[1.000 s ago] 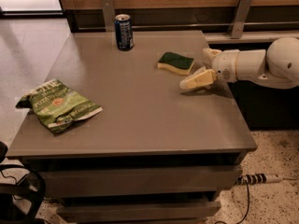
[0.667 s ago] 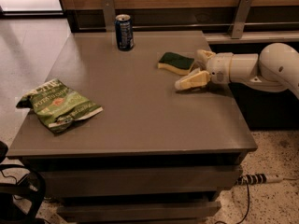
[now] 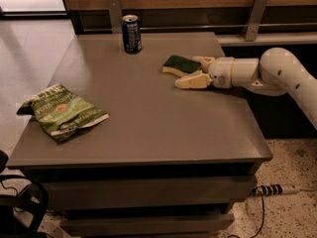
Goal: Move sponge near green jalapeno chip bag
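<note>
The green jalapeno chip bag lies at the near left of the grey table, well apart from the sponge, which sits farther back and to the right, its long axis roughly left-right. The gripper comes in low from the right, jaws spread wide about the sponge's right end, not visibly pinching it. Beyond, a blue soda can stands by the back edge.

We see a grey-brown table carrying three things. The crumpled green jalapeno chip bag lies flat at the near left, one corner past the table's left edge. A blue soda can stands upright at the far side. The sponge lies at the far right, well apart from the bag. The gripper is low over the table there, its fingers spread either side of the sponge's right end.
</note>
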Robot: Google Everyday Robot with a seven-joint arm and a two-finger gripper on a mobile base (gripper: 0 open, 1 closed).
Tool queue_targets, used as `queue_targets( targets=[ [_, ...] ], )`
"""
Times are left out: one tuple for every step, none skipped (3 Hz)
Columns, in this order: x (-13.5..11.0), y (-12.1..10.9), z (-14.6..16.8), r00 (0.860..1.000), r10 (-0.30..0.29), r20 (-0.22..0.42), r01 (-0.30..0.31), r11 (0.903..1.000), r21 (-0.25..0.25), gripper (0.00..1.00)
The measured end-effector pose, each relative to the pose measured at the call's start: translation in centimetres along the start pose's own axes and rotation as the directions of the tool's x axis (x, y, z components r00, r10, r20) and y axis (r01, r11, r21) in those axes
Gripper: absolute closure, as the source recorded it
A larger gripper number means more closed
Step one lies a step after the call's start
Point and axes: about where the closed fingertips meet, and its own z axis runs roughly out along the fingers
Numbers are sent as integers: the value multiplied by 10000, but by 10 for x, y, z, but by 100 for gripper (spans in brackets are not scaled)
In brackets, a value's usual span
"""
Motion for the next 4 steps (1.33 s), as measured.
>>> queue_targets(
  targets=[
    [-2, 2, 1, 10000, -50, -5, 50, 10000, -23, 48],
    [-2, 4, 5, 10000, -47, 0, 47, 9999, -99, 81],
    [-2, 6, 8, 10000, -46, 2, 46, 9999, -137, 100],
    [-3, 6, 8, 10000, -52, -25, 52, 9998, -169, 100]
  ],
)
